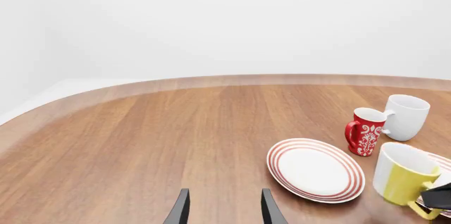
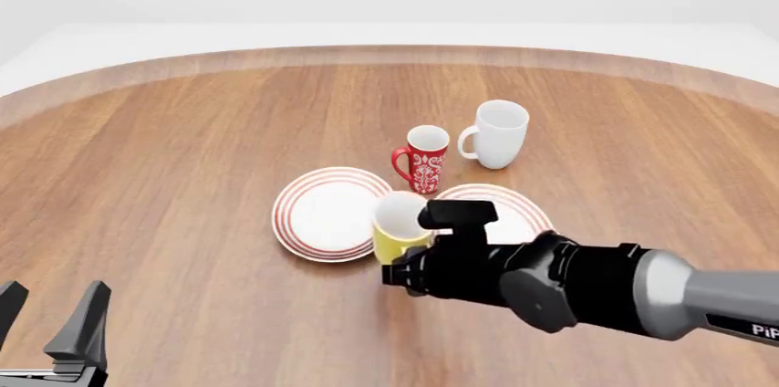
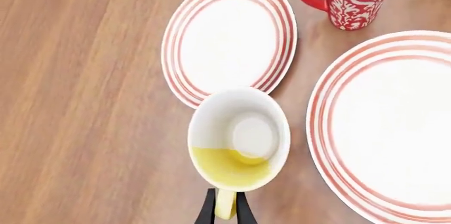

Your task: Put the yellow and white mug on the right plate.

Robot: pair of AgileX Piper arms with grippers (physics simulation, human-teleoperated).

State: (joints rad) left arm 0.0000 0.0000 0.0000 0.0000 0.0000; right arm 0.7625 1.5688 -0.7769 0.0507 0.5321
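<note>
The yellow and white mug (image 3: 238, 152) hangs tilted from my right gripper (image 3: 224, 208), which is shut on its yellow handle. In the front view the mug (image 2: 396, 221) sits over the gap between the two red-ringed plates, overlapping the left plate's edge. The right plate (image 2: 521, 212) lies just right of it, partly hidden by my right gripper (image 2: 406, 266) and arm. It fills the side of the right wrist view (image 3: 394, 129). The left wrist view shows the mug (image 1: 402, 174) and a sliver of the right plate (image 1: 442, 161). My left gripper (image 2: 51, 321) is open and empty at the near left.
The left plate (image 2: 319, 215) lies beside the mug. A red patterned mug (image 2: 424, 159) and a taller white mug (image 2: 499, 134) stand just behind the plates. The table's curved far edge (image 2: 389, 54) runs across the back.
</note>
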